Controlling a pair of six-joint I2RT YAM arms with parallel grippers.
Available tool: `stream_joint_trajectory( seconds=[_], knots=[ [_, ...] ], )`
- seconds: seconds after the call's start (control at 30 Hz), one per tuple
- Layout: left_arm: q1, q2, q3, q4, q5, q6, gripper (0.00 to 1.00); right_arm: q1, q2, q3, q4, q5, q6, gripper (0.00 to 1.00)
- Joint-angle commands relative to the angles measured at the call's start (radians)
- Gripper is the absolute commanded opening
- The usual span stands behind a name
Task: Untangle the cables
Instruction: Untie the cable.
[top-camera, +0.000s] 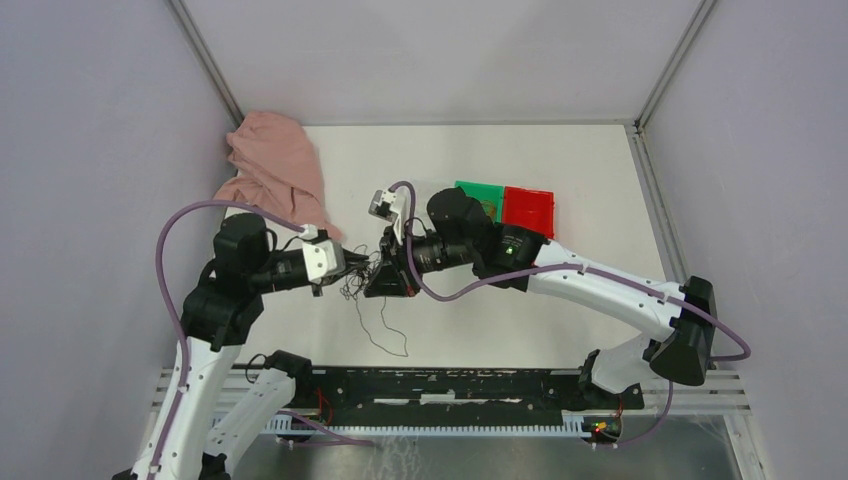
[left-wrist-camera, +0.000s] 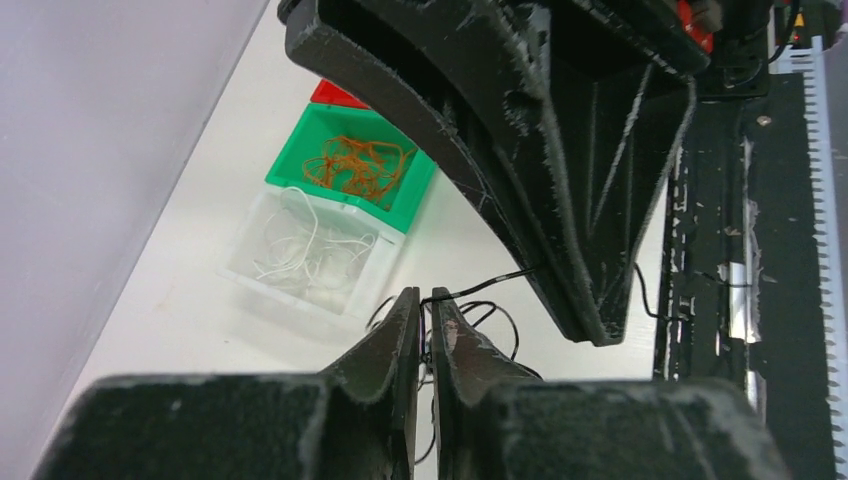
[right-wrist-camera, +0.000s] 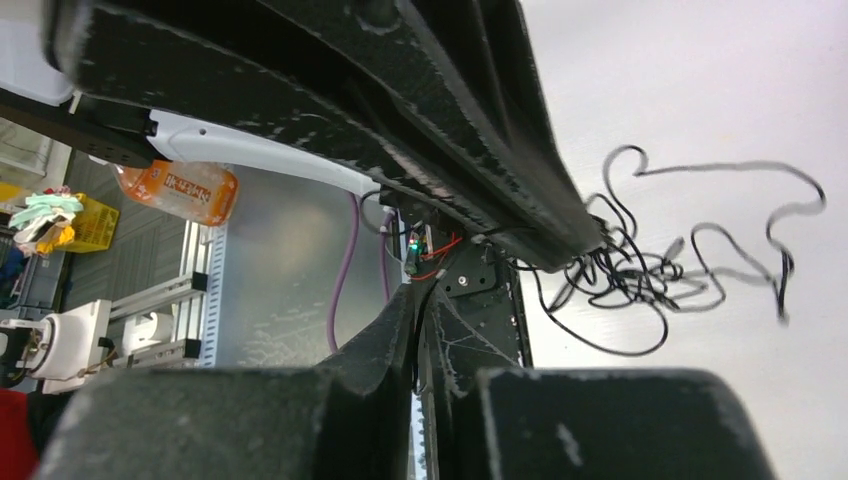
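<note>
A tangle of thin black cables (top-camera: 358, 288) hangs between my two grippers at the table's middle, with one strand trailing toward the near edge. My left gripper (top-camera: 349, 266) is shut on a black strand (left-wrist-camera: 490, 280), which shows taut at its tips (left-wrist-camera: 426, 297) in the left wrist view. My right gripper (top-camera: 386, 276) is shut on a black strand too, seen between its fingers (right-wrist-camera: 420, 300). The black wad (right-wrist-camera: 640, 268) hangs beside the left gripper's fingers in the right wrist view. Orange cables (left-wrist-camera: 355, 163) lie in a green bin. Whitish cables (left-wrist-camera: 308, 250) lie in a clear bin.
A green bin (top-camera: 470, 190) and a red bin (top-camera: 528, 208) stand behind the right arm; the clear bin (left-wrist-camera: 375, 270) sits next to the green one (left-wrist-camera: 415, 195). A pink cloth (top-camera: 275, 165) lies at the back left. A black rail (top-camera: 450, 385) runs along the near edge.
</note>
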Motion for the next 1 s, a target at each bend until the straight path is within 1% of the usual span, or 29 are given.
stream_joint_trajectory(
  seconds=[0.0, 0.07, 0.2, 0.27, 0.33, 0.37, 0.4, 0.43, 0.47, 0.5, 0.57, 0.63, 0.73, 0.83, 0.9, 0.93, 0.97],
  knots=[
    [-0.001, -0.016, -0.029, 0.151, -0.032, -0.096, 0.14, 0.012, -0.001, 0.032, 0.115, -0.018, 0.062, 0.16],
    [-0.001, -0.023, -0.043, 0.190, -0.015, -0.145, 0.14, 0.012, -0.006, 0.015, 0.147, 0.001, 0.091, 0.24],
    [-0.001, -0.018, -0.065, 0.219, 0.016, -0.217, 0.13, 0.013, -0.032, -0.024, 0.197, 0.033, 0.137, 0.34],
    [-0.001, -0.021, -0.078, 0.225, 0.019, -0.226, 0.12, 0.013, -0.051, -0.049, 0.239, 0.040, 0.165, 0.35],
    [-0.001, -0.029, -0.093, 0.245, 0.025, -0.244, 0.13, 0.014, -0.057, -0.057, 0.249, 0.045, 0.180, 0.31],
    [-0.001, -0.034, -0.099, 0.255, 0.031, -0.256, 0.16, 0.014, -0.057, -0.054, 0.248, 0.046, 0.184, 0.29],
    [0.000, -0.040, -0.106, 0.263, 0.040, -0.270, 0.21, 0.013, -0.055, -0.050, 0.246, 0.046, 0.185, 0.28],
    [-0.001, -0.043, -0.110, 0.270, 0.052, -0.283, 0.33, 0.013, -0.052, -0.048, 0.244, 0.044, 0.190, 0.27],
    [-0.001, -0.048, -0.113, 0.276, 0.066, -0.294, 0.47, 0.013, -0.047, -0.044, 0.242, 0.039, 0.191, 0.27],
    [-0.001, -0.051, -0.116, 0.280, 0.078, -0.303, 0.54, 0.013, -0.042, -0.039, 0.236, 0.032, 0.192, 0.26],
    [0.000, -0.058, -0.116, 0.283, 0.103, -0.313, 0.60, 0.014, -0.035, -0.033, 0.233, 0.019, 0.198, 0.26],
    [-0.001, -0.061, -0.118, 0.284, 0.130, -0.321, 0.62, 0.015, -0.030, -0.031, 0.234, 0.009, 0.203, 0.26],
    [-0.001, -0.061, -0.120, 0.286, 0.138, -0.328, 0.61, 0.014, -0.025, -0.026, 0.236, -0.006, 0.209, 0.27],
    [-0.001, -0.064, -0.131, 0.306, 0.134, -0.345, 0.53, 0.014, -0.029, -0.028, 0.241, -0.010, 0.214, 0.31],
    [-0.001, -0.067, -0.143, 0.342, 0.131, -0.384, 0.44, 0.014, -0.033, -0.029, 0.244, -0.011, 0.218, 0.35],
    [-0.001, -0.070, -0.147, 0.362, 0.128, -0.402, 0.36, 0.014, -0.037, -0.029, 0.242, -0.008, 0.219, 0.39],
    [-0.001, -0.072, -0.149, 0.385, 0.124, -0.420, 0.29, 0.015, -0.043, -0.031, 0.237, -0.001, 0.219, 0.45]
  ],
)
